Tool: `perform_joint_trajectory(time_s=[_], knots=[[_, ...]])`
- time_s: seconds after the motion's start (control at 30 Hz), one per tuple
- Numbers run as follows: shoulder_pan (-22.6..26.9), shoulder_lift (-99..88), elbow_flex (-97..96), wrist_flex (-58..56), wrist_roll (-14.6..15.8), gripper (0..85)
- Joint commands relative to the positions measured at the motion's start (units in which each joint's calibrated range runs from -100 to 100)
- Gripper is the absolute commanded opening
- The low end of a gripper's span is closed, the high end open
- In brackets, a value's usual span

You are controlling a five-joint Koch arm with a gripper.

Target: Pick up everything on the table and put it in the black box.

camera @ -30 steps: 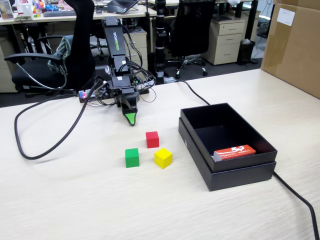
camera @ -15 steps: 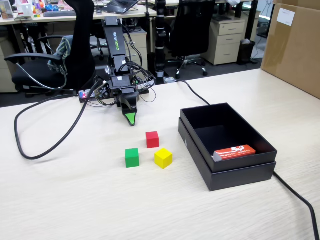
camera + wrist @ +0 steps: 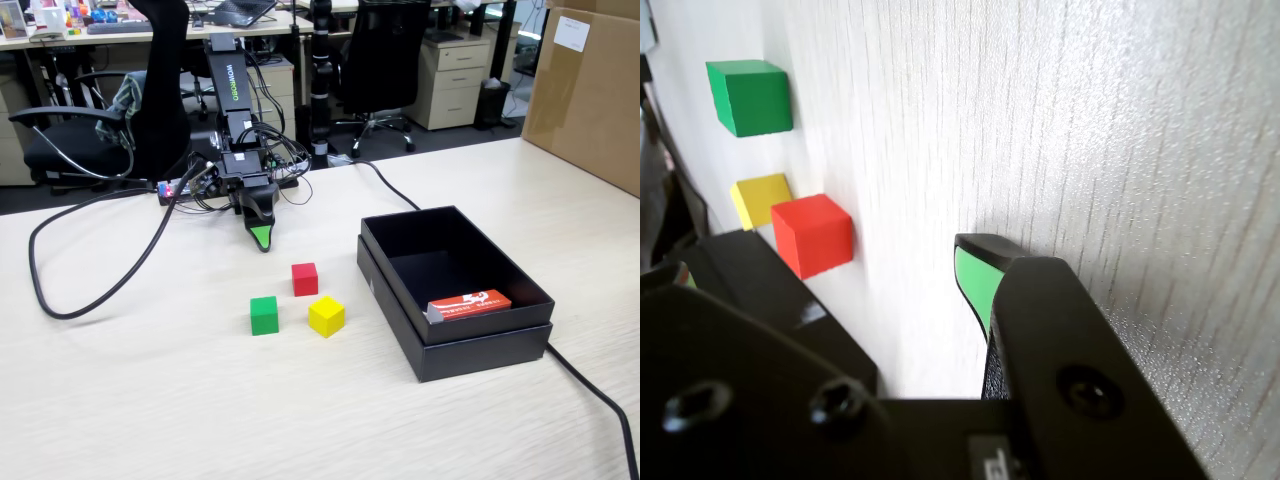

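Note:
Three cubes lie on the table (image 3: 150,400): a red cube (image 3: 305,279), a green cube (image 3: 264,315) and a yellow cube (image 3: 326,316). The black box (image 3: 385,275) stands to their right. My gripper (image 3: 261,240) points down at the tabletop just behind the red cube, holding nothing. In the wrist view one green-padded fingertip (image 3: 975,275) shows, with a black part in front of it, so the gap between the jaws is hidden. Ahead of it are the red cube (image 3: 813,235), yellow cube (image 3: 762,198) and green cube (image 3: 750,96), with the box (image 3: 770,290) at the left.
A flat orange-red packet (image 3: 470,304) lies inside the box. A black cable (image 3: 100,280) loops across the table's left part and another (image 3: 590,385) runs past the box. A brown carton (image 3: 585,95) stands at the back right. Office chairs stand behind the table.

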Motion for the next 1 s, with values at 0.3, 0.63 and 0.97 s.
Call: perform_joint_trajectory(time_s=[0.3,0.63,0.97], knots=[[3.4,0.6,-0.7,-2.0,4.7,50.3],[6.5,0.6,-0.8,-2.0,5.2,50.0],[6.0,0.7,0.7,-3.8,5.4,49.5]])
